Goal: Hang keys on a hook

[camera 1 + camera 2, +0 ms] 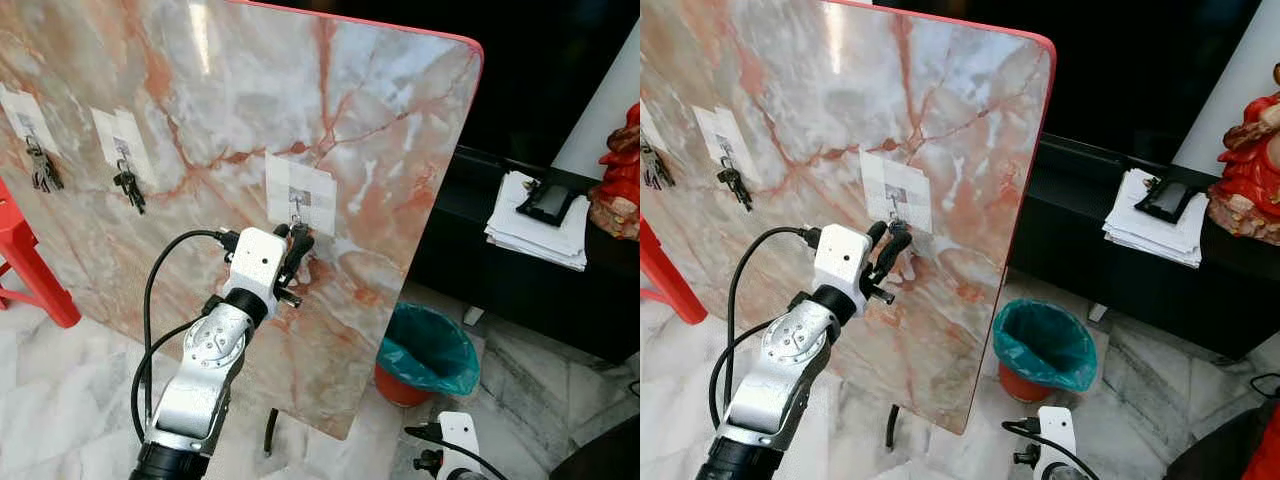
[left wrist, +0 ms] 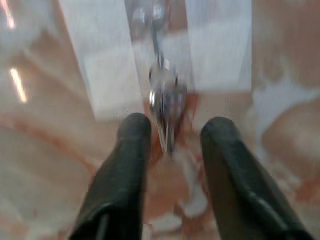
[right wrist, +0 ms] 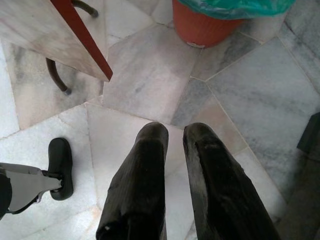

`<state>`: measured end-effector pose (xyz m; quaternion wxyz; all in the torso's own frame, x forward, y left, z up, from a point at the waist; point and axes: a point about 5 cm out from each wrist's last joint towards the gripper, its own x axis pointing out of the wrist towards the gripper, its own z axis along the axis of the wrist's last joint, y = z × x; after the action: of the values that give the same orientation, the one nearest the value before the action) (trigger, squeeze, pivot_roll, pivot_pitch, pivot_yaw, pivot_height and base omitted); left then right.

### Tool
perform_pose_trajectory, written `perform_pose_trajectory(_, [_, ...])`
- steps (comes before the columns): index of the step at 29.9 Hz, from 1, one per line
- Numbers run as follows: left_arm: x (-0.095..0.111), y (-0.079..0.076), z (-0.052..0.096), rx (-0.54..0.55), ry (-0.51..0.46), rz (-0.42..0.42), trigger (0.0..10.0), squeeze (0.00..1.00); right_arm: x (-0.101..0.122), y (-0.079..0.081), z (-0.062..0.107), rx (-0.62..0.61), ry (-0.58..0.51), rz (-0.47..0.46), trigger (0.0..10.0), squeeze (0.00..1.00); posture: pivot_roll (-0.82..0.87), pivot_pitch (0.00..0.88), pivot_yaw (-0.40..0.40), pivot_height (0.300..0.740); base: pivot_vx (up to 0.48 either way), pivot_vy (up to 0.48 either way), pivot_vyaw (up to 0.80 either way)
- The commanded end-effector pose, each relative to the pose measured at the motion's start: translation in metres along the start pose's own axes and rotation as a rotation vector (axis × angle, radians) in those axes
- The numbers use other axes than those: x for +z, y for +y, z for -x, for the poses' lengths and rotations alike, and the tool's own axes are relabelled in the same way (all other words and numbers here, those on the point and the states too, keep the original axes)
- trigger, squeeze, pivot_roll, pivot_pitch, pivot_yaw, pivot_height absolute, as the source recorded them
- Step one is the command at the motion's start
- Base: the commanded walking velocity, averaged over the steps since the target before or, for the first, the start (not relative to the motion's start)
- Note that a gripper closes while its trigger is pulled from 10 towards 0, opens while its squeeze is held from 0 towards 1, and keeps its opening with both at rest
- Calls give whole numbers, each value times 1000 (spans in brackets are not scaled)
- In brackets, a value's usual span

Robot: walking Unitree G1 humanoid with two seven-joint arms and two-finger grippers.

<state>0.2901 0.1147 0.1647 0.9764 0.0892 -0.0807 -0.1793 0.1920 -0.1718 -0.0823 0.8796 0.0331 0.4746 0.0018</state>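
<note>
Your keys hang from the hook on the white pad stuck to the upright marble board. The task looks close to done. Treat the bunch as light, hard and slick metal that swings freely on its ring; if you must take hold again, pinch the flat blades low down, not the ring.

Your left claw sits just below the hook, fingers parted to a moderate gap on either side of the bunch. The wrist view is blurred, so you cannot tell whether a pad touches the metal. Your right claw hangs idle over the floor, fingers nearly together, holding nothing.
</note>
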Motion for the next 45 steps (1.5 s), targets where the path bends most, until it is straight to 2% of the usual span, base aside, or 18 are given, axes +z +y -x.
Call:
perform_pose_trajectory(1, [-6,0,9,16,35,-6,10000,1000,0,-3,0,-9,4,0,10000,0,155,12,-82,740,0,0,0])
perform_pose_trajectory(5, [-10,1,16,26,48,7,10000,1000,0,-3,0,-8,4,0,10000,0,156,13,-82,740,0,0,0])
perform_pose_trajectory(9, [-22,2,41,49,69,49,10000,1000,0,-3,0,-9,3,-2,10000,0,162,14,-83,740,0,0,0])
perform_pose_trajectory(10, [-25,2,46,51,67,63,10000,333,0,-3,0,-9,3,-2,10000,0,163,15,-84,740,0,0,0])
perform_pose_trajectory(11, [-25,2,46,51,67,63,10000,333,0,-3,0,-9,3,-2,10000,0,163,15,-84,740,0,0,0])
perform_pose_trajectory(12, [-28,2,50,51,71,72,10000,0,0,-3,0,-10,3,-3,10000,0,163,15,-84,740,0,0,0])
perform_pose_trajectory(15, [-44,5,62,68,128,81,10000,0,0,-3,0,-13,2,-5,10000,0,164,12,-83,740,0,0,0])
perform_pose_trajectory(16, [-56,7,68,88,177,82,10000,0,0,-3,0,-14,2,-7,10000,0,163,12,-83,740,0,0,0])
perform_pose_trajectory(17, [-82,19,81,153,284,87,10000,0,0,-4,0,-16,2,-8,10000,0,163,7,-86,740,0,0,0])
perform_pose_trajectory(20, [-98,29,90,220,355,102,10000,0,0,-4,0,-17,2,-9,10000,0,165,7,-87,740,0,0,0])
perform_pose_trajectory(21, [-124,38,102,269,475,130,10000,0,0,-4,0,-21,3,-12,10000,0,171,2,-87,740,0,0,0])
perform_pose_trajectory(23, [-133,40,108,278,522,132,10000,0,0,-4,0,-22,3,-12,10000,0,171,2,-87,740,0,0,0])
perform_pose_trajectory(26, [-165,35,126,245,679,140,10000,0,-1,-4,0,-28,3,-18,10000,0,162,0,-80,740,0,0,0])
perform_pose_trajectory(28, [-173,32,131,231,717,133,10000,0,-1,-4,0,-30,2,-20,10000,0,162,0,-80,740,0,0,0])
perform_pose_trajectory(33, [-205,19,152,250,865,216,10000,0,-2,-4,1,-35,5,-18,10000,0,164,0,-75,740,0,0,0])
perform_pose_trajectory(37, [-227,8,182,284,1075,198,10000,0,-4,-2,1,-39,6,-31,10000,0,143,0,-63,740,0,0,0])
perform_pose_trajectory(41, [-234,-2,194,290,1145,231,10000,0,-5,-3,1,-48,7,-39,10000,0,145,0,-63,740,0,0,0])
perform_pose_trajectory(45, [-236,-9,196,254,1166,207,10000,0,-7,-4,1,-65,14,-47,10000,0,150,0,-64,740,0,148,0])
